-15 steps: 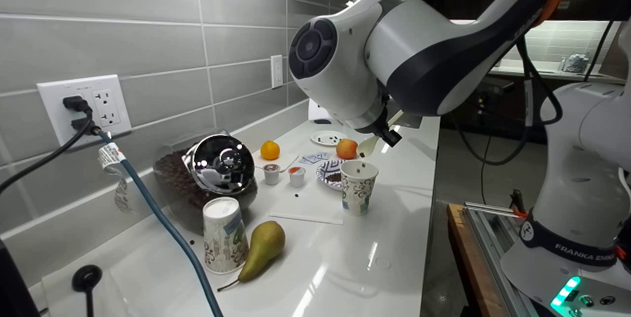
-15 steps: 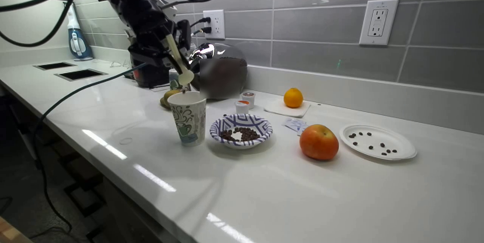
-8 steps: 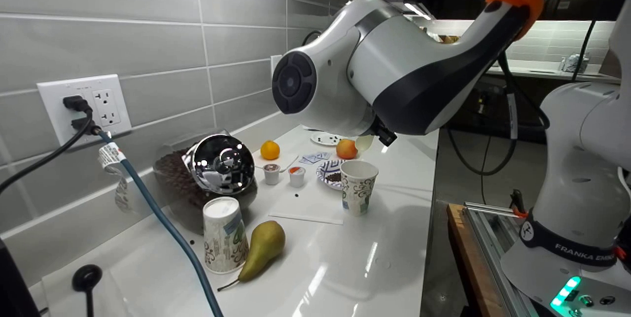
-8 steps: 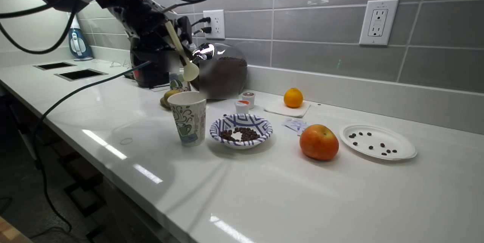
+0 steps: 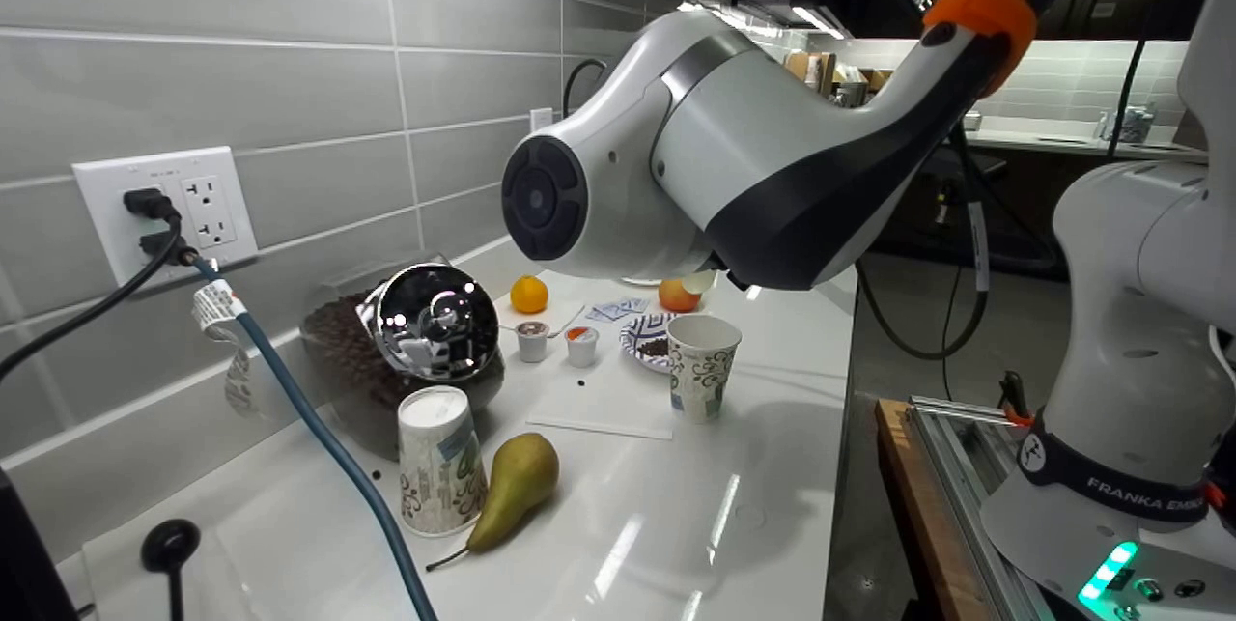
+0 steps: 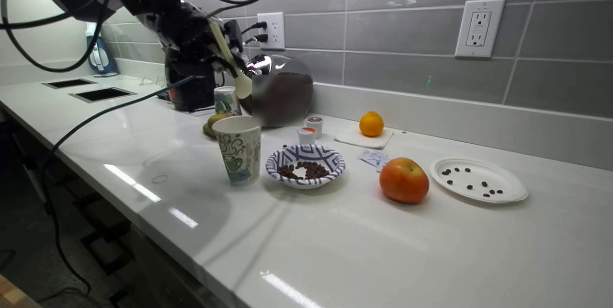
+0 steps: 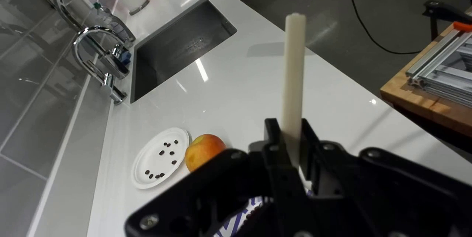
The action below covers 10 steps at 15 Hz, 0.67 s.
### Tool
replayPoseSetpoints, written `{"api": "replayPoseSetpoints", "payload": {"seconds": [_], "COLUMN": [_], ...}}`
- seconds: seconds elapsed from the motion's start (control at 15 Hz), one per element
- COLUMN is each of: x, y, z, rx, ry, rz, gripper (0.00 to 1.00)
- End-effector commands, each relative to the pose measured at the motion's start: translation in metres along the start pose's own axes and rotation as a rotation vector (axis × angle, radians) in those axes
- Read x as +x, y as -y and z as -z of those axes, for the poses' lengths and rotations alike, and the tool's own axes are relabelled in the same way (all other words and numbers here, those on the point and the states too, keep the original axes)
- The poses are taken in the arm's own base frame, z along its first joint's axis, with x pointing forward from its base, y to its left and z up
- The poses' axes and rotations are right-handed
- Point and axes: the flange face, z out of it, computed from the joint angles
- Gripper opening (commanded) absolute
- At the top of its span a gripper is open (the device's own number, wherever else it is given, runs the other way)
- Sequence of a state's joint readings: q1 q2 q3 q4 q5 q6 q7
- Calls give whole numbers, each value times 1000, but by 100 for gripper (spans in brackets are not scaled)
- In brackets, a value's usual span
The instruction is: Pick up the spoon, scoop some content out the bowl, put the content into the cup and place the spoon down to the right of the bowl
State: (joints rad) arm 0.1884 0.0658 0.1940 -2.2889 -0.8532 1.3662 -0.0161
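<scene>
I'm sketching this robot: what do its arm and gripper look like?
The arm is rounded, pale grey with black panels, an orange band, dark cables, and a black base collar lettered FRANKA above a green light. The gripper is black, with slim fingers and silvery screws.

Off the front edge of the worktop [image 5: 676, 524], the base [image 5: 1120, 520] is standing apart, its light strip [image 5: 1108, 571] glowing green. The forearm [image 5: 792, 128] is sloping down across that edge, wearing an orange band [image 5: 985, 17], with a slack cable [image 5: 980, 249] looping beneath. The wrist [image 5: 623, 206] is hanging over the worktop, its round dark cap [image 5: 544, 199] facing away from the base and its bulk largely hiding the gripper [image 7: 289, 128] in an exterior view. The gripper itself is slanting above the worktop, clear of the surface. In the wrist view its two black fingers [image 7: 272, 130] are standing close together, pinching the spoon [image 7: 293, 71] by the handle, one on each side.
</scene>
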Motion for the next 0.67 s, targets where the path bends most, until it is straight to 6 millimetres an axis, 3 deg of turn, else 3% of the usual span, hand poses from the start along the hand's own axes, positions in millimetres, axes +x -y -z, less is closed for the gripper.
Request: {"api": "replayPoseSetpoints", "payload": {"seconds": [0.0,0.13,0.2,0.6], "x": [4,1,4,0], "y": [-5,0,-6,-11], "z": [12,17,12,6], "rx": [-16,23,3,89], "ry": [-6,-67,-22,-101], "rz": [4,111,40,112], "gripper": [4,4,4,4]}}
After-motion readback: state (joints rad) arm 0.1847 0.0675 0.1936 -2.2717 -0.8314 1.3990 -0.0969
